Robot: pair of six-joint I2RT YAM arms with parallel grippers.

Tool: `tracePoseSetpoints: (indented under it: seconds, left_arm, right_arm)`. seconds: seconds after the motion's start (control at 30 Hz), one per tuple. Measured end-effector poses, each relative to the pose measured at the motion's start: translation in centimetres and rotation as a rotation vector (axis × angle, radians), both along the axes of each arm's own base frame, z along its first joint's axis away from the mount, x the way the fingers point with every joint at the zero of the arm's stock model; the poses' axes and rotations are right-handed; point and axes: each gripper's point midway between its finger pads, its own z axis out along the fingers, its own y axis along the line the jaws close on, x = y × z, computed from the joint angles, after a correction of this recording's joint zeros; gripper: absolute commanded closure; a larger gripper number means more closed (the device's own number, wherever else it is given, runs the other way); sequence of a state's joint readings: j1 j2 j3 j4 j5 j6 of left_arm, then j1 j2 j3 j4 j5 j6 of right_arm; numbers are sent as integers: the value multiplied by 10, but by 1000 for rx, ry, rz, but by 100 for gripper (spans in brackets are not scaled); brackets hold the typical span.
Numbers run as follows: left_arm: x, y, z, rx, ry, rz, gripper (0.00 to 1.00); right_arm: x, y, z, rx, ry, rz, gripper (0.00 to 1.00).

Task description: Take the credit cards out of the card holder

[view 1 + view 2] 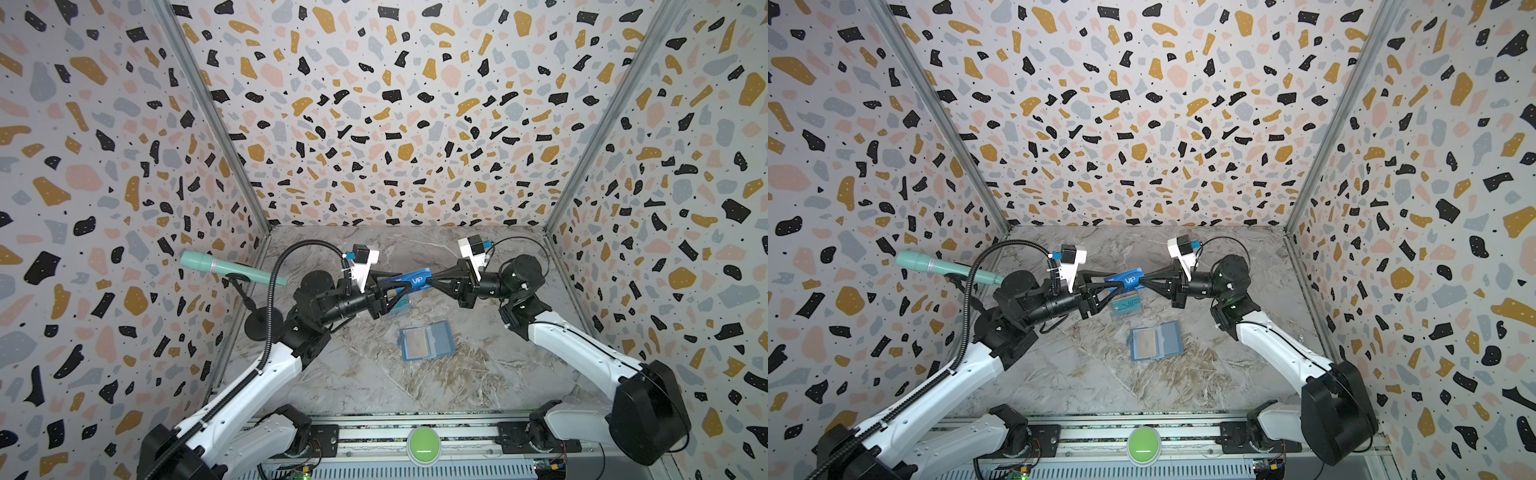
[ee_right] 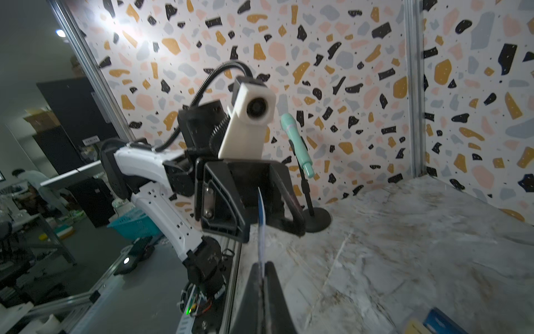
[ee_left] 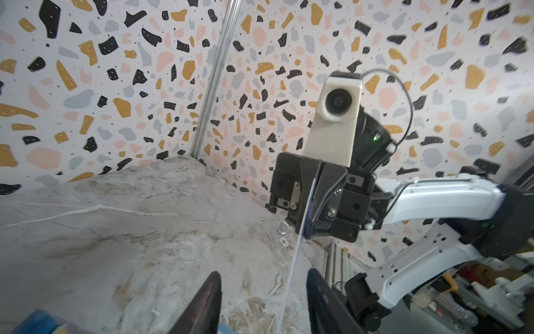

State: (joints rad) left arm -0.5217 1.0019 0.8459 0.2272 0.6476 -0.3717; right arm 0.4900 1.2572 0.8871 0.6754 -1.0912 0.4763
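Note:
A blue credit card (image 1: 415, 279) (image 1: 1126, 279) with white VIP lettering hangs in the air between my two grippers. My right gripper (image 1: 432, 280) (image 2: 261, 263) is shut on one short edge of this card (image 2: 262, 231). My left gripper (image 1: 401, 286) (image 3: 263, 273) is open, and the card's thin edge (image 3: 294, 260) runs between its spread fingers. The dusty-blue card holder (image 1: 426, 340) (image 1: 1156, 340) lies open on the table nearer the front, a tan rectangle in its left half. A teal card (image 1: 1127, 306) sits under the left gripper's fingers.
A mint-green microphone (image 1: 232, 270) on a black stand stands at the left wall. A green button (image 1: 424, 444) sits on the front rail. Terrazzo-patterned walls close the marble table (image 1: 478, 374) on three sides.

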Motion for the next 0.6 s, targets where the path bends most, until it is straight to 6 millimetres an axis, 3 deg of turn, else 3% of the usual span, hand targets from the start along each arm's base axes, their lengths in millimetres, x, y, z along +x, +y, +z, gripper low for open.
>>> tracePoseSetpoints:
  seconds: [0.13, 0.27, 0.37, 0.6]
  left_arm:
    - [-6, 4, 4, 117, -44, -6, 50]
    - [-12, 6, -11, 225, -37, -36, 57]
    - [-18, 3, -19, 287, -30, -94, 55]
    - [-32, -4, -33, 389, 7, -259, 54]
  right_arm:
    - [-9, -9, -14, -86, -1, 6, 100]
    - [-18, -12, -39, -166, 40, 47, 100]
    - [-25, -14, -51, -204, 60, 84, 100]
    - [-37, -16, -48, -219, 38, 155, 100]
